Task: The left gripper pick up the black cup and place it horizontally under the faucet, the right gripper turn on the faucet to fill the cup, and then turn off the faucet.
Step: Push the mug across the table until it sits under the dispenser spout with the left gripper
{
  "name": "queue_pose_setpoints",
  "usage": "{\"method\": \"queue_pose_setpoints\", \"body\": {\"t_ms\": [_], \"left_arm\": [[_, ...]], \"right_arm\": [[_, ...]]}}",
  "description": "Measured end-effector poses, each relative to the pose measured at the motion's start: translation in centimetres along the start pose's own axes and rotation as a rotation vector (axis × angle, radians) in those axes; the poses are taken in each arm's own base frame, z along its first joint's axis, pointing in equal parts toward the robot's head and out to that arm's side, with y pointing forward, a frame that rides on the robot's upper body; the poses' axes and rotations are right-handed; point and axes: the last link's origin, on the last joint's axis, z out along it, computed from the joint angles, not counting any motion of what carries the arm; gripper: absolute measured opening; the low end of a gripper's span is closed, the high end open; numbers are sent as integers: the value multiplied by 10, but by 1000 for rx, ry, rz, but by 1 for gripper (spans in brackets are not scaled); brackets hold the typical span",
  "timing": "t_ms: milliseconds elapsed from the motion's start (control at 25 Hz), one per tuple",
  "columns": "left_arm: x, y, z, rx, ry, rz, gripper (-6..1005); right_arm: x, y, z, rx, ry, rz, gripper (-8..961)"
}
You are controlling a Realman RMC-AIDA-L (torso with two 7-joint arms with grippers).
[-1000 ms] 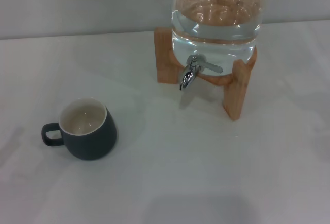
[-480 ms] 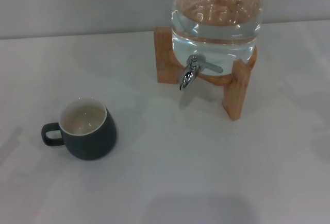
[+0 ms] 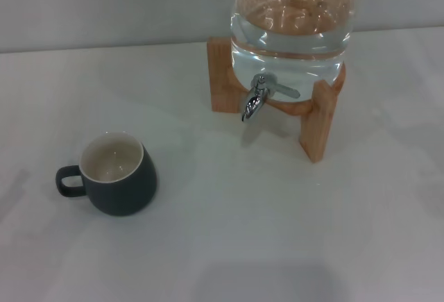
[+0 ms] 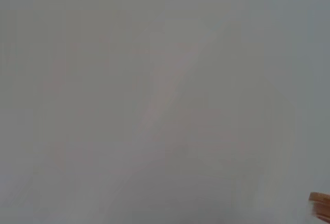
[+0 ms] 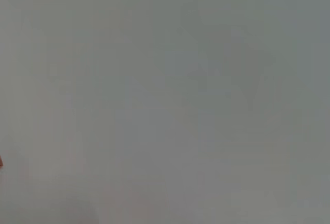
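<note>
The black cup (image 3: 116, 175) stands upright on the white table at the front left of the head view. Its cream inside faces up and its loop handle points left. The chrome faucet (image 3: 257, 98) juts from a clear water jug (image 3: 293, 24) at the back, with its spout pointing down and its thin lever lying off to the right. The cup is well apart from the faucet, to its front left. Neither gripper shows in any view. Both wrist views show mostly bare pale surface.
The jug rests in a wooden stand (image 3: 318, 123) with legs on either side of the faucet. A sliver of wood (image 4: 320, 201) pokes into one corner of the left wrist view. The white table (image 3: 229, 232) spreads around the cup.
</note>
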Motion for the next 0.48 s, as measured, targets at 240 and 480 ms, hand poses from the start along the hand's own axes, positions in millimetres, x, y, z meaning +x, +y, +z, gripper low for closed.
{"method": "queue_pose_setpoints", "body": {"t_ms": [240, 480], "left_arm": [[-5, -2, 1, 26, -9, 13, 874], [-30, -3, 5, 70, -48, 25, 873]], "right_arm": [[-1, -1, 1, 1, 0, -3, 841], [-2, -1, 2, 0, -1, -5, 841]]}}
